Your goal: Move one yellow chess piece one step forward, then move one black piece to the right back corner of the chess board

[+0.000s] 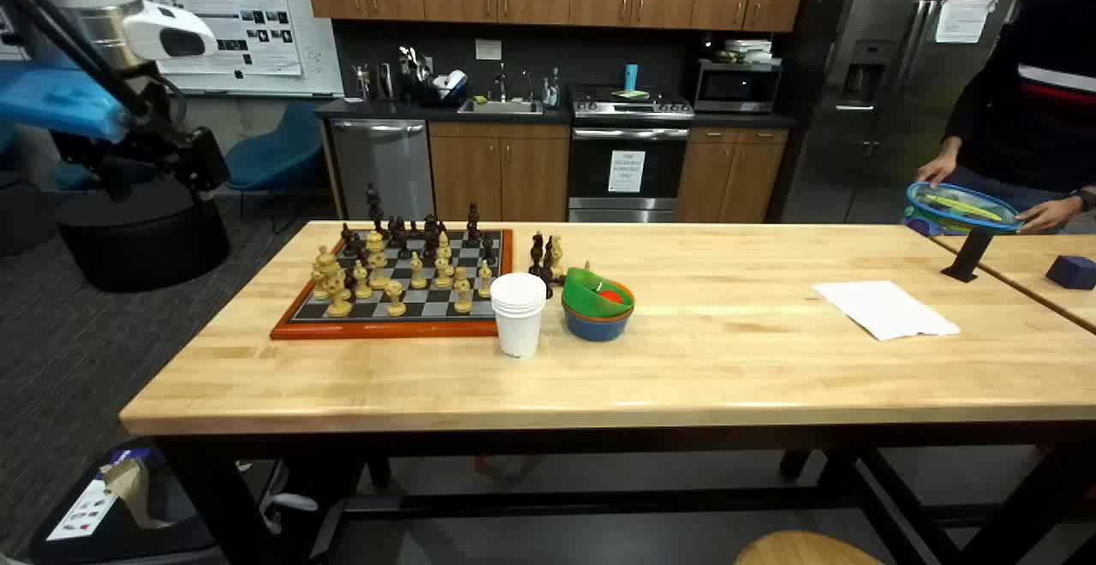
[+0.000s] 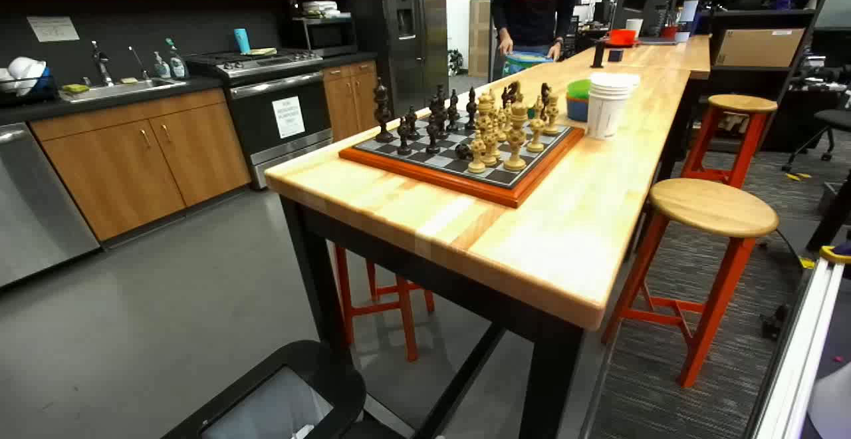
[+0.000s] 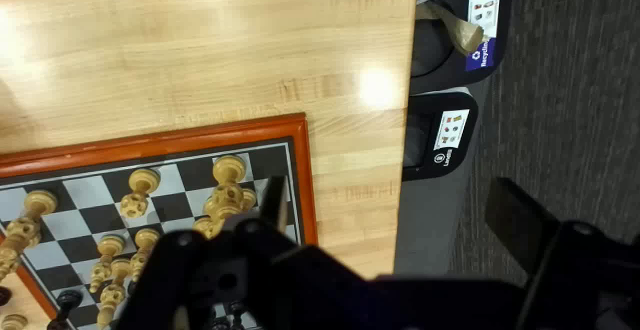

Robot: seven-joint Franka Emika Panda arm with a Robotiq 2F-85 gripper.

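The chess board (image 1: 394, 327) lies on the wooden table in both exterior views (image 2: 432, 176). Its reddish-brown rim also shows in the wrist view (image 3: 150, 142). Several yellow pieces (image 1: 417, 272) stand on the side nearer the cups; they show large in the wrist view (image 3: 141, 190). Several black pieces (image 1: 473, 227) stand toward the far side, one tall at a corner (image 2: 381, 113). My gripper (image 1: 163, 173) hangs in the air left of the board, above table height. In the wrist view its fingers (image 3: 390, 187) are wide apart with nothing between them; the left finger hides part of the board.
White stacked cups (image 1: 518, 317) stand at the board's near right corner, beside nested bowls (image 1: 599, 325). A few pieces (image 1: 539, 261) stand off the board. White paper (image 1: 886, 310) lies farther right. A person holds a blue-rimmed container (image 1: 959, 205). Bins (image 3: 440, 135) stand beyond the table edge.
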